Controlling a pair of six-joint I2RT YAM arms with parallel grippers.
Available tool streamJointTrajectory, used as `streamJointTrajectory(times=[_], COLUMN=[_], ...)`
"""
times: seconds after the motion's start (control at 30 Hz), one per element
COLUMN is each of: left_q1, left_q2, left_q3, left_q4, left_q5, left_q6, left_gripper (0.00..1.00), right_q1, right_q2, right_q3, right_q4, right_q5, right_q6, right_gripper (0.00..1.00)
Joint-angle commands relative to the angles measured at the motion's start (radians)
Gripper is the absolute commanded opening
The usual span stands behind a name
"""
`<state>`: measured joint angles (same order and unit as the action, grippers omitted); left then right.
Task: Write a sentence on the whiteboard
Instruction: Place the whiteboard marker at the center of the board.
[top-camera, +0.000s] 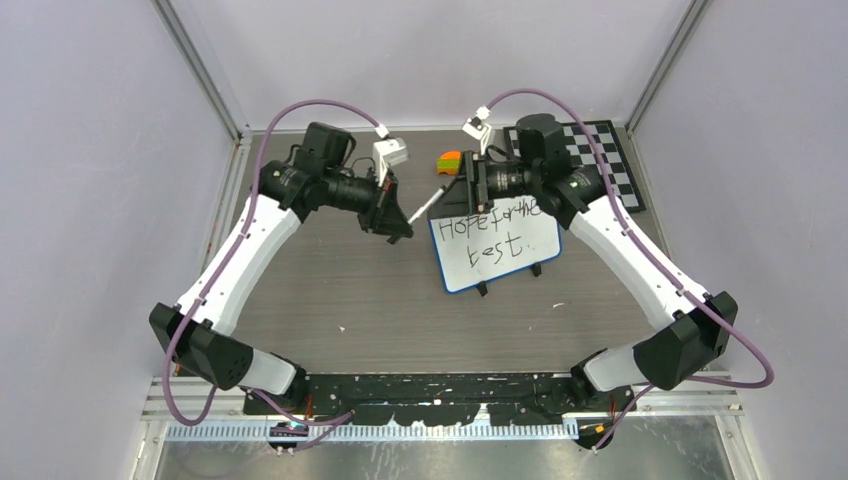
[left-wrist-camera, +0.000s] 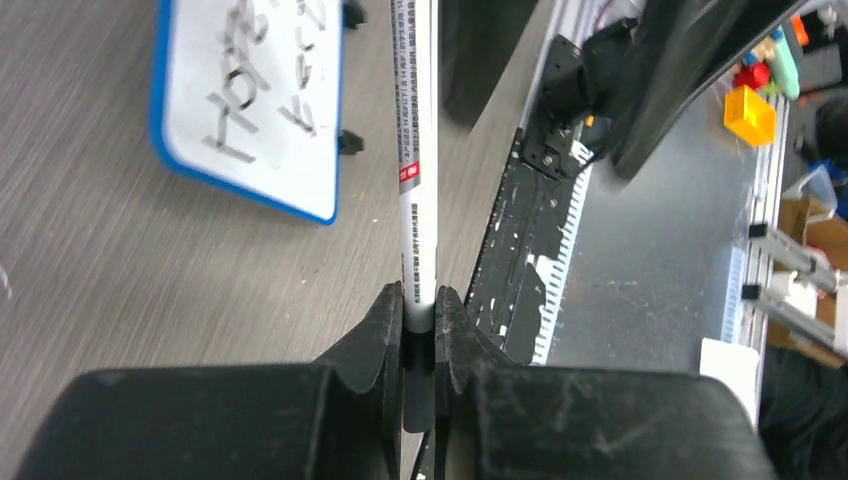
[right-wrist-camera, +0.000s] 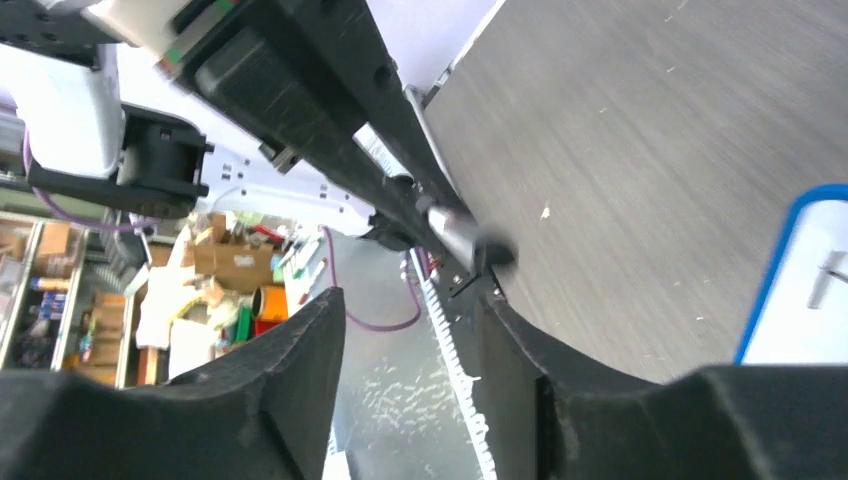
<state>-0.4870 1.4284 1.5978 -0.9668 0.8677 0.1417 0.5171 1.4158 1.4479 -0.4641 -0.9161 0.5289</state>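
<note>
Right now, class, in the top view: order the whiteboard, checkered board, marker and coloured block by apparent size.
1. whiteboard
2. checkered board, unsure: the right arm hides part
3. marker
4. coloured block, a close call

Checkered board (top-camera: 612, 160) at table (top-camera: 380, 300) far right corner; multicoloured block (top-camera: 450, 160) near back edge

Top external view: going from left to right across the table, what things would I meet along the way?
left gripper → the marker it pinches → whiteboard with handwriting on it → checkered board at the far right.
</note>
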Motion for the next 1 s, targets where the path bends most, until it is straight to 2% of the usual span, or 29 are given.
streamJointTrajectory(times=[0.0,0.1,0.2,0.33,0.5,0.7,0.97], left_q1=[0.123,0.219,0.297,0.354,0.370,0.370,0.367], left_q2=[-0.039,-0.039,-0.034,-0.038,-0.051,0.001,0.111], left_q3=[-0.051,-0.085,-0.122,-0.222,-0.394,-0.519,-0.583], left_q4=[0.059,0.052,-0.002,-0.037,0.020,0.133,0.264], left_q5=[0.049,0.043,-0.044,-0.260,-0.477,-0.550,-0.578], left_q6=[-0.068,-0.065,0.009,0.135,0.210,0.208,0.159], left_gripper=[0.00,0.00,0.00,0.00,0.02,0.11,0.15], right_q1=[-0.087,-0.153,-0.237,-0.340,-0.431,-0.469,-0.492], right_q2=[-0.045,-0.055,-0.071,-0.122,-0.192,-0.243,-0.272], right_q3=[0.060,0.051,0.035,-0.007,-0.057,-0.155,-0.241], right_q4=[0.016,0.012,-0.027,-0.110,-0.239,-0.326,-0.327], right_q5=[-0.041,-0.052,-0.056,-0.051,-0.012,0.099,0.176], right_q6=[0.000,-0.001,-0.032,-0.126,-0.271,-0.400,-0.441], right_gripper=[0.59,0.62,0.65,0.66,0.67,0.67,0.67])
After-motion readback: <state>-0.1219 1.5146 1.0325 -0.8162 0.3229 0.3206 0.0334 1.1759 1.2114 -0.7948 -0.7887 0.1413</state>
